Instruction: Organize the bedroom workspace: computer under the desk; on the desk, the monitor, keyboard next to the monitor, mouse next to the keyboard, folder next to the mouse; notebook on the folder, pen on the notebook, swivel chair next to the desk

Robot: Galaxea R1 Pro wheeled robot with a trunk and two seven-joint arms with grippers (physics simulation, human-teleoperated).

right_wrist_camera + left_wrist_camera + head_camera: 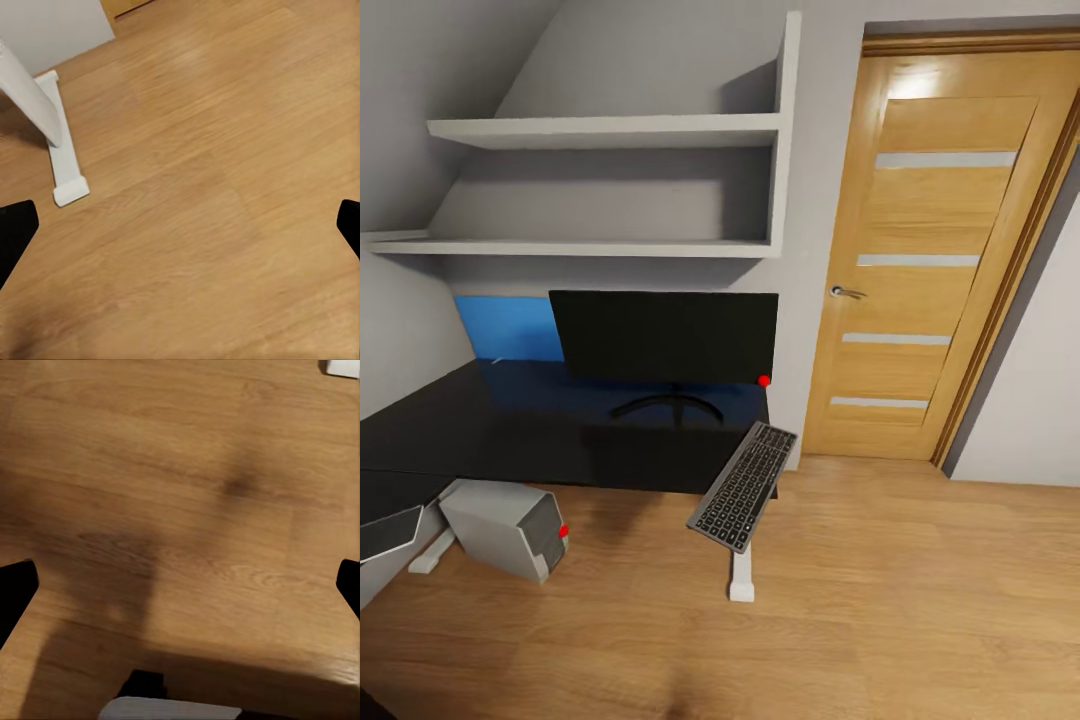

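Two hands spread wide over bare wooden floor [187, 510], nothing between the fingers: left hand [184, 585] and right hand [184, 225], each seen from its own wrist camera. Largest first: black surface [480, 430] under the wall shelves [610, 130], white leg foot [66, 161] near the right hand. Monitor [665, 335] upright on the surface, well placed. Computer [505, 525] on the floor below the surface, tilted, only partly tucked under; likely needs a push. Keyboard [745, 485] the main worry: hanging off the surface's corner, sloped down, most of its length unsupported. Risk of it sliding to the floor if the base bumps the leg or a hand nudges it before closing. Grip from the overhanging end probably safest. Mouse, folder, notebook, pen, chair not located.
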